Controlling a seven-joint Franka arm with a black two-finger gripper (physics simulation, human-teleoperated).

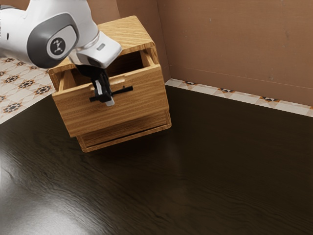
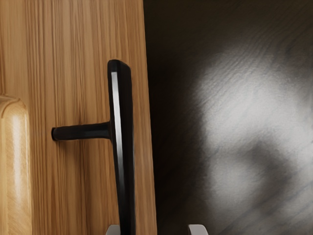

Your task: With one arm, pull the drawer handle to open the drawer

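Note:
A small wooden cabinet (image 1: 124, 30) stands on the dark table, its top drawer (image 1: 127, 105) pulled partway out so its hollow inside shows. A black bar handle (image 1: 123, 90) sticks out from the drawer front on a short post. My black gripper (image 1: 104, 94) reaches down from above at the handle's end toward the exterior view's left. In the wrist view the handle (image 2: 122, 147) runs along the drawer front (image 2: 73, 73) and passes between my two pale fingertips (image 2: 113, 229), next to one and well apart from the other. The gripper (image 2: 155, 230) is open.
The lower drawer (image 1: 126, 133) sits flush in the cabinet. The dark wood table (image 1: 205, 176) stretches wide toward the exterior view's right and front. A brown wall (image 1: 234, 39) rises behind, and patterned tile floor (image 1: 19, 88) lies at the left.

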